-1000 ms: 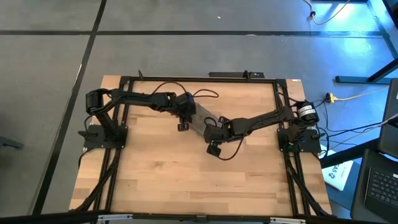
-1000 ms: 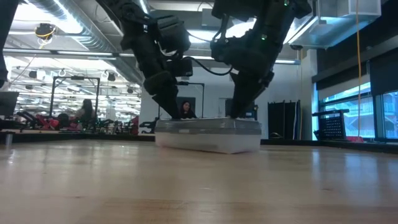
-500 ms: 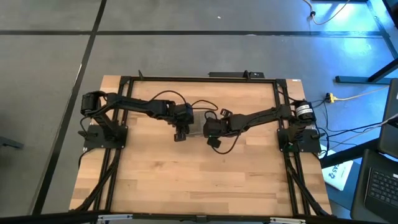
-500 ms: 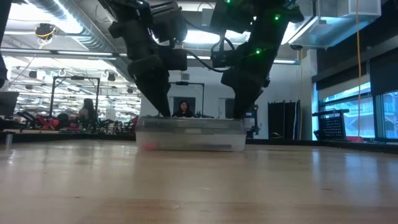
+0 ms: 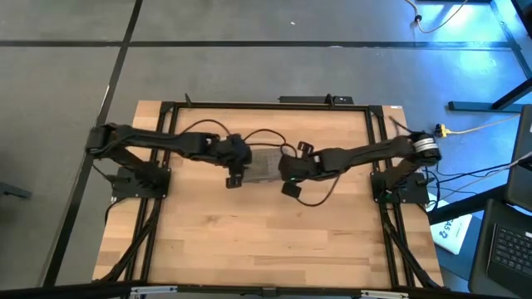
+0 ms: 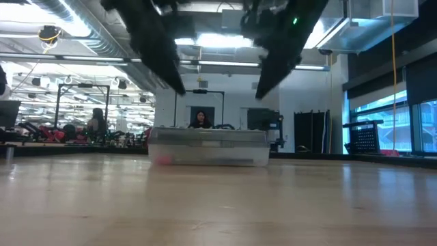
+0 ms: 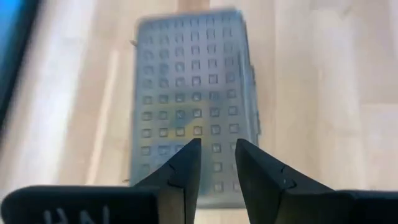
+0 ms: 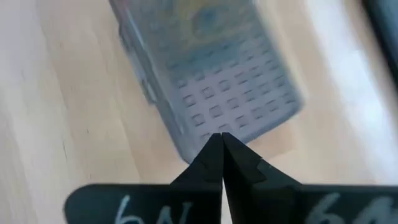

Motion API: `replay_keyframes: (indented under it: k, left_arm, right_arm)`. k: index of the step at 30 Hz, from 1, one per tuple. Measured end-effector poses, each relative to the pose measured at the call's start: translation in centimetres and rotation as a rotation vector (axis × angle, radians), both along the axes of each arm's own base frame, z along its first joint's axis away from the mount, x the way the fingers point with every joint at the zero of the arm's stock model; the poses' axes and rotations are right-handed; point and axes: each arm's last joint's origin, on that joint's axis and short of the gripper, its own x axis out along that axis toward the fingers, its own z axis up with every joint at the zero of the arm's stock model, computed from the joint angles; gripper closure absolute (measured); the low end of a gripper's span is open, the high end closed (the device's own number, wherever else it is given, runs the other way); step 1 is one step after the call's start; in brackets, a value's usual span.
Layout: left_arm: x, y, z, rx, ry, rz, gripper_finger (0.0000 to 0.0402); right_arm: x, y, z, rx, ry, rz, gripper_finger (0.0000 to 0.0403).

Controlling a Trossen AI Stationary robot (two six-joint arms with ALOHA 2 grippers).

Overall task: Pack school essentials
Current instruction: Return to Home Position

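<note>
Over the surface (image 5: 249, 241), both arms had lifted off the closed box (image 5: 262, 164), which lay near the middle. The left fingers (image 7: 186, 171) stood slightly apart, the right fingers (image 8: 214, 162) together. Inside, supplies (image 6: 162, 160) showed dimly; packing looked finished.

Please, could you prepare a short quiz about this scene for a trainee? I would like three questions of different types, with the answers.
1. True or false: the dotted lid of the clear case lies shut.
2. The right hand is: A) spread wide, B) shut and empty, C) clamped on a pencil.
3. Does the left hand touch the case?
Key: 1 true; 2 B; 3 no, the low view shows it hanging above the case.
</note>
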Motion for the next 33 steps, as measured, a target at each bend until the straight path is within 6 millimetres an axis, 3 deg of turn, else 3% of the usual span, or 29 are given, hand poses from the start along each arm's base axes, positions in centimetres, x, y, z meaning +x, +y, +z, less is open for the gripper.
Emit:
replay_keyframes:
  k: [8, 11, 14, 18, 23, 33]
  left_arm:
    - [-6.0, -3.0, 6.1, 0.023, -0.168, 0.004, 0.0358]
    - [-8.7, -4.0, 7.8, 0.011, -0.238, 0.01, 0.0391]
    - [-11.4, -4.8, 8.9, -0.005, -0.282, 0.031, 0.0396]
    - [-14.2, -5.9, 8.0, -0.015, -0.345, 0.045, 0.04]
    - [-16.6, -6.7, 6.3, -0.067, -0.459, -0.003, 0.04]
    - [-19.5, -6.7, 3.5, -0.163, -0.778, -0.161, 0.0401]
  right_arm:
    - [-5.5, 1.3, 7.4, -0.08, -0.161, 0.076, 0.0401]
    - [-8.2, 2.0, 9.4, -0.078, -0.208, 0.095, 0.0402]
    - [-10.7, 2.8, 10.7, -0.115, -0.267, 0.118, 0.0402]
    - [-13.9, 3.4, 9.3, -0.105, -0.35, 0.131, 0.0402]
    - [-17.5, 3.5, 6.9, 0.043, -0.485, 0.178, 0.0402]
    - [-21.4, 2.5, 3.4, 0.202, -0.867, 0.442, 0.0403]
